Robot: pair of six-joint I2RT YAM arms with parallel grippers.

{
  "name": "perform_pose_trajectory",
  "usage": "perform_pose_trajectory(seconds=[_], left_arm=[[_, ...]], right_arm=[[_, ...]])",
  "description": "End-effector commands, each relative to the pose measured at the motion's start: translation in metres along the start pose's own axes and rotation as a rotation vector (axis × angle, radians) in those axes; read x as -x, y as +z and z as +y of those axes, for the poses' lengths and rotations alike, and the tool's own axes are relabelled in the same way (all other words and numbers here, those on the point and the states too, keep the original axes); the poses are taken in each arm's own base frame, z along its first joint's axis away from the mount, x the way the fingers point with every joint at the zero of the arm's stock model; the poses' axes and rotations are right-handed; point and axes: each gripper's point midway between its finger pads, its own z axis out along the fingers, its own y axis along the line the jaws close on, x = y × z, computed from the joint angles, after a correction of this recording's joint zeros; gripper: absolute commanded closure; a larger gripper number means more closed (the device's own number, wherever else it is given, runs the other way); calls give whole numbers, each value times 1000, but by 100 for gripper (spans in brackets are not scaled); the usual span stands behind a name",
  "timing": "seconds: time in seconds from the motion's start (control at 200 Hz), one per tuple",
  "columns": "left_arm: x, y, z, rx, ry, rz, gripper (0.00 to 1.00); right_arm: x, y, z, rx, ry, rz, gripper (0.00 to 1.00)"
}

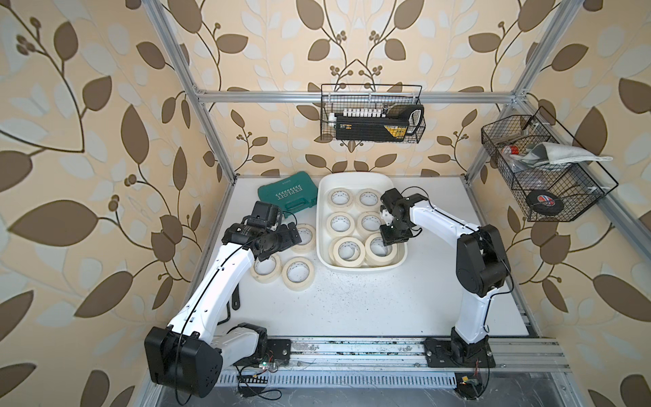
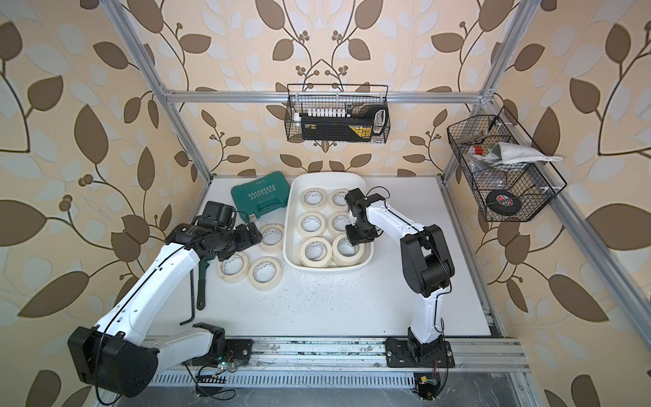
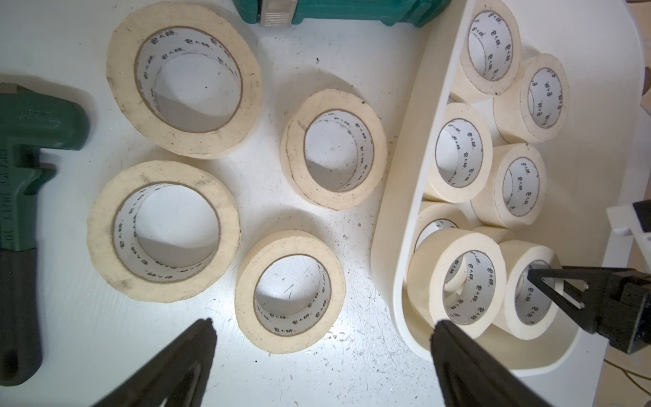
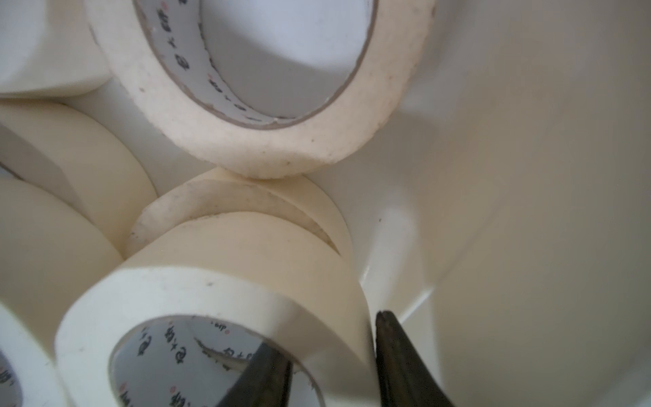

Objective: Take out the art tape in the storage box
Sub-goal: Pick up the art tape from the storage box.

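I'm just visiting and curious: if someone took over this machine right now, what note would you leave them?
Left end effector: open, empty, above the table.
Right end effector: in the storage box, shut on the wall of the near-right roll.
Done: four art tape rolls lie on the table.
Left: six rolls show on top in the box, more beneath.

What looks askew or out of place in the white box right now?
At the near end of the storage box, one art tape roll sits off-centre on a roll beneath it and looks slightly tilted; the rolls farther back lie flat. The right gripper pinches the neighbouring roll by its wall. Nothing looks spilled or damaged.
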Motion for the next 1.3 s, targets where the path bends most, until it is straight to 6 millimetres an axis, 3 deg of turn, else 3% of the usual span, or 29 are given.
perform_pose_trajectory(seconds=[0.0, 0.15, 0.195, 0.425, 0.615, 0.7, 0.725, 0.91, 1.105, 1.295], left_arm=[[18, -16, -12, 6, 29, -77, 2], [18, -17, -30, 10, 94, -82, 4], [18, -17, -39, -3, 116, -91, 4], [18, -17, -87, -68, 231, -124, 5], [11, -21, -141, -126, 387, -143, 5], [6, -26, -166, -161, 453, -146, 5], [2, -16, -172, -153, 477, -126, 5], [-17, -8, -212, -185, 598, -91, 5], [-38, 12, -229, -169, 660, -3, 5], [-43, 20, -236, -154, 655, -13, 7]], right_arm=[[6, -10, -11, -65, -4, -23, 71], [10, -30, -18, -100, 2, -74, 89], [11, -38, -18, -91, 3, -95, 100], [9, -86, -26, -118, 49, -182, 100], [6, -121, -28, -94, 134, -277, 100], [4, -129, -23, -50, 159, -303, 100], [3, -130, -22, -42, 167, -310, 100], [-1, -138, -13, 24, 205, -348, 100], [-3, -139, -6, 53, 216, -356, 100], [-3, -136, 1, 63, 213, -353, 100]])
